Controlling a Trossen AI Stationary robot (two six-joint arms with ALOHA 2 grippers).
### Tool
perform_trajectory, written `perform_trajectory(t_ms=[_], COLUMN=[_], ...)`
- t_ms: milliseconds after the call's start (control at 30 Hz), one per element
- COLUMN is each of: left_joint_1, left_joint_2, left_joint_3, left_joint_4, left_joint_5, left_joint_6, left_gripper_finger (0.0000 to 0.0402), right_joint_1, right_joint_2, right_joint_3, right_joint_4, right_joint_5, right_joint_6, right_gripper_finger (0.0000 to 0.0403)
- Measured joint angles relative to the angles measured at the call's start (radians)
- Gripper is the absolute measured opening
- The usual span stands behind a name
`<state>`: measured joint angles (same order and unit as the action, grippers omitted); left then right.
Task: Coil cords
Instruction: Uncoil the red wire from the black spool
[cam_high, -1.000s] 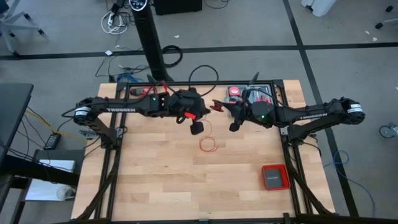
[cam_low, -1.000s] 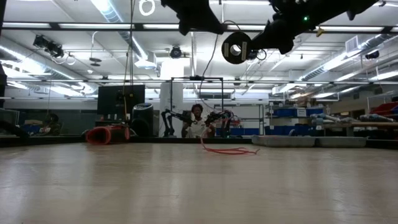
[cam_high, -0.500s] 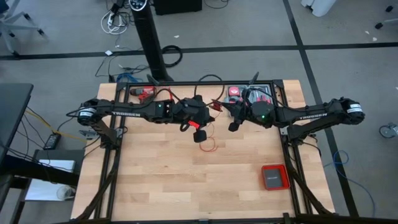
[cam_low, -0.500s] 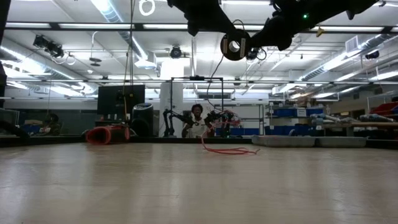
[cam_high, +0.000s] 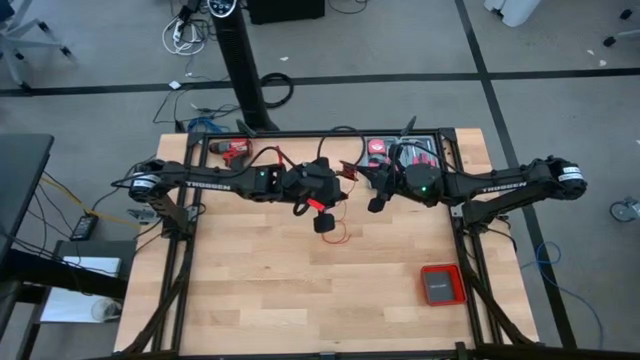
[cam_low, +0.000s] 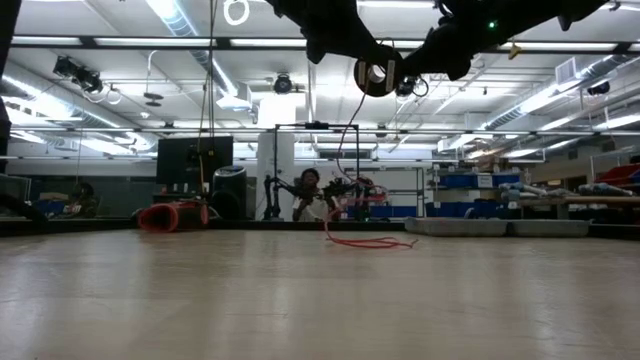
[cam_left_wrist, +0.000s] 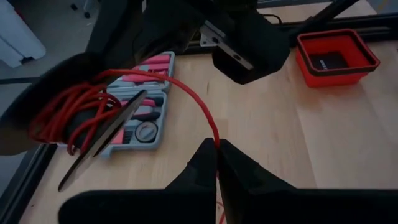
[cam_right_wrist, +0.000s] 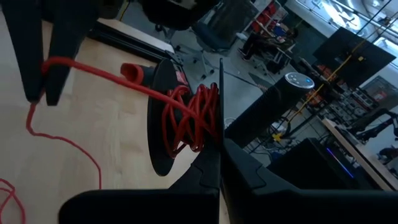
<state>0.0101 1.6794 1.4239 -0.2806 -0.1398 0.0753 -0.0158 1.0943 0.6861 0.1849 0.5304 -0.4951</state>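
Left tool (cam_left_wrist: 217, 158) pinches the red cord (cam_left_wrist: 198, 106) mid-table; right tool (cam_right_wrist: 219, 163), pressed together, holds its spool (cam_right_wrist: 171, 121).

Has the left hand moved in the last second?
Yes. The left hand, pinching the red cord, shifted toward the red box side.

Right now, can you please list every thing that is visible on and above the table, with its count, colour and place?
red cord: one, red, partly wound on the spool, the rest trailing to the table
spool: one, black, held above table centre
red square box: one, red with grey middle, near right corner
tool kit: one, grey and pink, far edge
power drill: one, red-black, far left edge
left gripper: fingers shut on red cord
right gripper: fingers shut on spool
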Motion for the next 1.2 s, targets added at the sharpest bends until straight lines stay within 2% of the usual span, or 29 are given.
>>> perform_trajectory(t_ms=[533,667,867,1000,1200], left_joint_1=[0.0,0.0,-0.002,-0.013,-0.018], left_joint_2=[0.0,0.0,0.0,-0.007,-0.047], left_joint_3=[0.0,0.0,0.0,0.03,0.068], left_joint_4=[-0.002,-0.002,-0.009,-0.124,-0.154], left_joint_5=[-0.003,-0.04,-0.044,-0.055,-0.072], left_joint_6=[0.021,0.05,0.055,0.055,0.065], left_gripper_finger=[0.0007,0.0009,0.0056,0.0089,0.0107], right_joint_1=[0.0,0.0,-0.001,-0.001,-0.014], right_joint_2=[0.0,0.0,0.0,0.0,0.0], right_joint_3=[0.0,0.0,0.0,-0.009,-0.02], right_joint_4=[0.0,-0.005,-0.028,-0.02,-0.009], right_joint_5=[0.005,0.005,0.005,0.005,0.0], right_joint_6=[-0.004,-0.004,0.001,-0.007,-0.022], right_gripper_finger=[0.0,0.0,0.0,0.0,0.0])
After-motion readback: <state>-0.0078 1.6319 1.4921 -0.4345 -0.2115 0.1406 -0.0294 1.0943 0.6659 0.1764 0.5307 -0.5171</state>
